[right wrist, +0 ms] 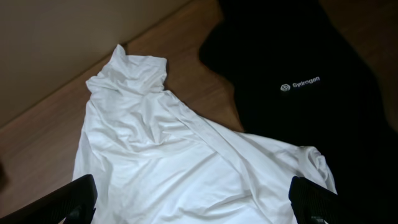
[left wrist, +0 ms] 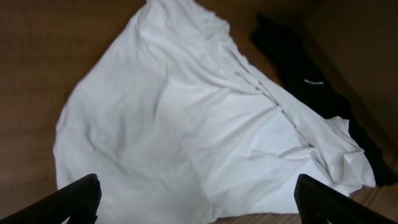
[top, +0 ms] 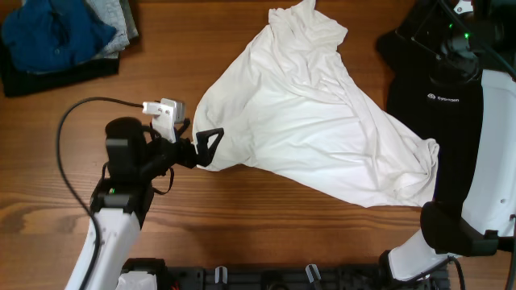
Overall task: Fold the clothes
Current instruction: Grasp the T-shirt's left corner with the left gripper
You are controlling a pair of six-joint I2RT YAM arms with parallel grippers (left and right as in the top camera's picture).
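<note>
Wrinkles crease the thin white T-shirt, bunched into a rough triangle.

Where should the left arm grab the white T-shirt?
Pinch the white T-shirt at its left edge, just ahead of the left gripper, coming in low from the left. Fabric there looks flat on the table; the right end is bunched beside the black garment.
</note>
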